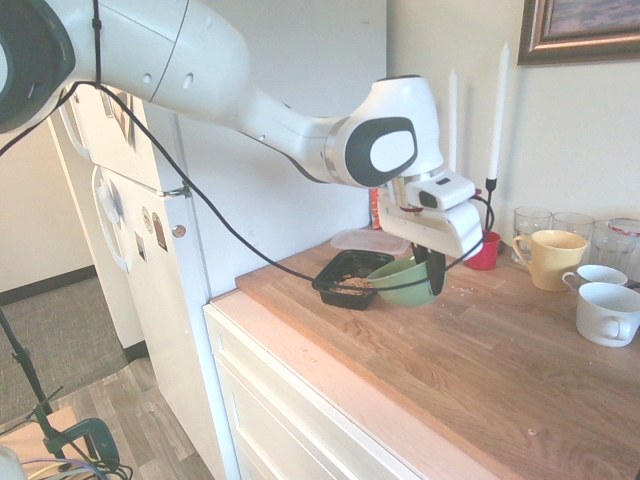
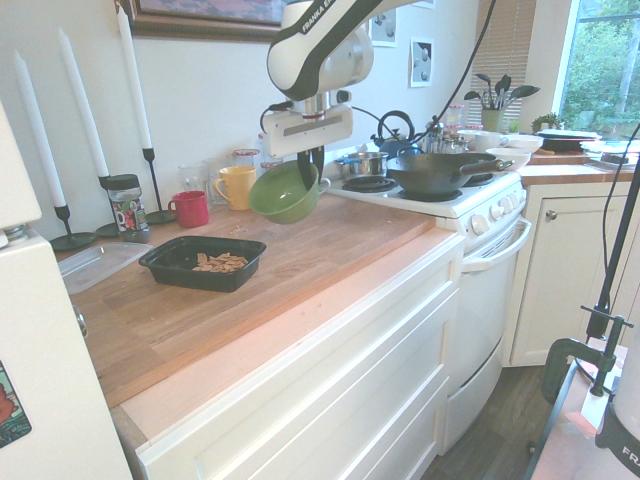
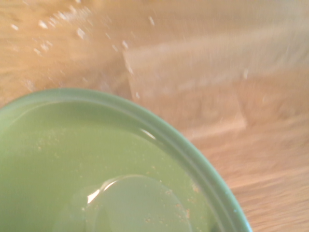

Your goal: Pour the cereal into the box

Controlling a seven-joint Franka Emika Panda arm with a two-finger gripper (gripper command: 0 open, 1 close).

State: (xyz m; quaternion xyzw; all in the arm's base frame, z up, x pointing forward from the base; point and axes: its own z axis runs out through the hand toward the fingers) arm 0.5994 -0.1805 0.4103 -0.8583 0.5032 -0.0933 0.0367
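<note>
The pincer (image 2: 316, 168) hangs above the wooden bench (image 2: 300, 260), pointing steeply down, and its fingers are clamped on the rim of the green bowl (image 2: 287, 192). The bowl rides clear of the bench top, tilted, its open side turned partly toward the second exterior camera. From the wrist view the inside of that bowl (image 3: 96, 169) shows only a glossy green bottom with a few pale specks of dust stuck to it, no pieces in sight.

The cereal (image 2: 220, 263) sits in a small tan heap inside the box (image 2: 170, 262), toward one end of that shallow black tray. The box rests flat on the bench, just beside the bowl in the first exterior view (image 1: 332, 281), where the bowl (image 1: 400, 280) partly overlaps its far corner. Whether bowl and box touch there, I cannot tell.

A scatter of light crumbs (image 3: 58, 19) lies on the bare wood in the wrist view, blurred.

Behind the box, a clear plastic lid (image 2: 95, 265) lies flat near the wall. A red cup (image 2: 190, 209) and a yellow mug (image 2: 236, 187) stand further back, with tall white candles (image 2: 135, 80) in dark holders along the wall. White cups (image 1: 608, 312) stand on the bench in the first exterior view.
</note>
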